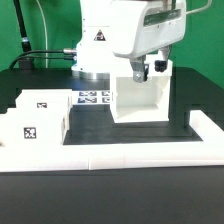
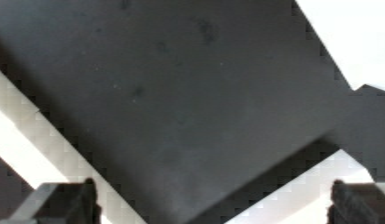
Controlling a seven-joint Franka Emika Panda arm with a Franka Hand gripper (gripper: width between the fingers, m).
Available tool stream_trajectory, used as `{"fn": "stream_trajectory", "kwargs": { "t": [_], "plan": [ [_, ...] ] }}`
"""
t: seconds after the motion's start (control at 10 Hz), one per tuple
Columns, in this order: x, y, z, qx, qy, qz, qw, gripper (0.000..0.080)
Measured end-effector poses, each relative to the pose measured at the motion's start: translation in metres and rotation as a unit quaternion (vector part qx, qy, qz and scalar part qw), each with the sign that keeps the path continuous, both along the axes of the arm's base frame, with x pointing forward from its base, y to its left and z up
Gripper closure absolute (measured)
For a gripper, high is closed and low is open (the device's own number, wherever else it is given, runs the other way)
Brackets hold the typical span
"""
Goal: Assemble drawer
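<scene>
I read the gripper point(image 2: 210, 205) as released: its fingertips point(image 2: 64, 203) stand wide apart with only the dark table point(image 2: 189, 100) between them, and in the exterior view it hangs in front of the drawer housing's upper part. The housing stands near the table's middle, toward the exterior view's right. The smaller tagged tray point(image 1: 42, 122) sits by the corner at the exterior view's left, inside the low border wall point(image 1: 120, 155). I judge these parts light, rigid and smooth, so liable to slip or tip: grip a thin wall edge squarely, not a broad face.
</scene>
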State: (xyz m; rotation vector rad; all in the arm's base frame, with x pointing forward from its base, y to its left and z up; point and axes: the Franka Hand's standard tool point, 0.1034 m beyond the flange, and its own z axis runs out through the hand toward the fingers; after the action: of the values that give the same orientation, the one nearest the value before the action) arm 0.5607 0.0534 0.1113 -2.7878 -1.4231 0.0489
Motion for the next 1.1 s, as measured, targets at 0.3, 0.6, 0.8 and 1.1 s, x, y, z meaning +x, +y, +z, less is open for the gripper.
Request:
{"fn": "stream_trajectory", "kwargs": {
  "t": [0.3, 0.6, 0.8, 1.1],
  "plan": [
    [0.000, 0.000, 0.000, 0.000, 0.000, 0.000, 1.000, 0.0150],
    [0.000, 0.000, 0.000, 0.000, 0.000, 0.000, 1.000, 0.0150],
    [0.000, 0.000, 0.001, 0.000, -0.001, -0.002, 1.000, 0.0150],
    [-0.035, 0.004, 0.025, -0.005, -0.019, -0.117, 0.993, 0.0150]
  ]
}}
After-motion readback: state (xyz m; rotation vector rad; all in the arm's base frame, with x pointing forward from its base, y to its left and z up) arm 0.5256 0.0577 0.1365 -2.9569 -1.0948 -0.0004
